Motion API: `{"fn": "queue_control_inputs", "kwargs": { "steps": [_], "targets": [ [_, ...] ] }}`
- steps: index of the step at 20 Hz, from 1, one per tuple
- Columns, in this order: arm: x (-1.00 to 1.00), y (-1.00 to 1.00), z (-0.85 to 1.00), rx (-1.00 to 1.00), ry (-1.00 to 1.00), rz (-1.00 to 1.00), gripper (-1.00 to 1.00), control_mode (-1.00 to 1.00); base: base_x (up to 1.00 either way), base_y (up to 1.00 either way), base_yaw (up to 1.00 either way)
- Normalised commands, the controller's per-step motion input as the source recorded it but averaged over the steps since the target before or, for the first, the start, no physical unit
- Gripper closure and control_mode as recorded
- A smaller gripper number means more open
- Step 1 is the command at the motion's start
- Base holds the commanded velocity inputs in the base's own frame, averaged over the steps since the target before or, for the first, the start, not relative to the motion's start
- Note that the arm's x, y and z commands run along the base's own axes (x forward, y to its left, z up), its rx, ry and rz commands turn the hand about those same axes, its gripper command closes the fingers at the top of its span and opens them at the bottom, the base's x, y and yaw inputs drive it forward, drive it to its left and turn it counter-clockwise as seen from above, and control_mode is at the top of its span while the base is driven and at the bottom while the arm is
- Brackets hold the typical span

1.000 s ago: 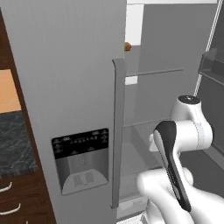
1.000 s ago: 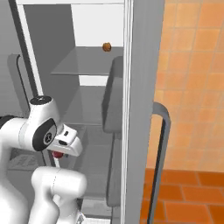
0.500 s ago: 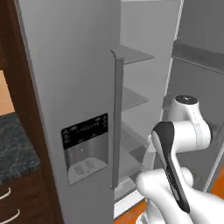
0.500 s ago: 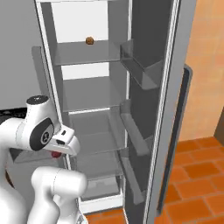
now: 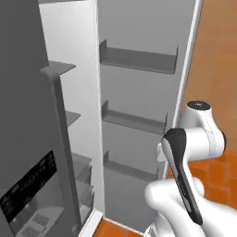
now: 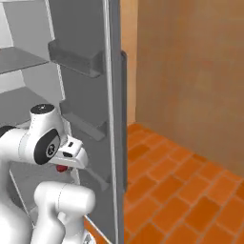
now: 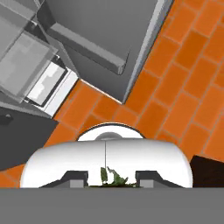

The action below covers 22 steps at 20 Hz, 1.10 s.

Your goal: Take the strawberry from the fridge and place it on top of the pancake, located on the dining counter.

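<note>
Orange brick floor [image 6: 181, 190] beside the open fridge [image 5: 134, 92]: strawberry [image 6: 61, 167] tucked red under the gripper [image 7: 109, 175], fingers seemingly pinching it, green leaves between them; retrieval judged done, carrying to the pancake remains.

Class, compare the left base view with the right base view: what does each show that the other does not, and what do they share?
Left base view: the black dispenser panel on the fridge, with the long handle beside it. Right base view: the red strawberry under the arm's end. Shared: the open door's grey shelves, the white arm and the orange wall.
</note>
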Motion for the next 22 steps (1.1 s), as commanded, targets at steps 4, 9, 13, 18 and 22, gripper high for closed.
{"fn": "queue_control_inputs", "kwargs": {
  "steps": [4, 9, 13, 18, 22],
  "targets": [
    [0.0, 0.0, 0.0, 0.0, 0.0, 0.0, 1.0, 1.0, 0.0, -0.2, -0.89],
    [0.0, 0.0, 0.0, 0.0, 0.0, 0.0, 1.0, 1.0, 0.0, -0.44, -0.87],
    [0.0, 0.0, 0.0, 0.0, 0.0, 0.0, 1.0, 1.0, 0.27, -0.79, -0.53],
    [0.0, 0.0, 0.0, 0.0, 0.0, 0.0, 1.0, 1.0, 0.66, -0.34, -0.36],
    [0.0, 0.0, 0.0, 0.0, 0.0, 0.0, 1.0, 1.0, 0.93, -0.07, -0.08]
  ]
}}
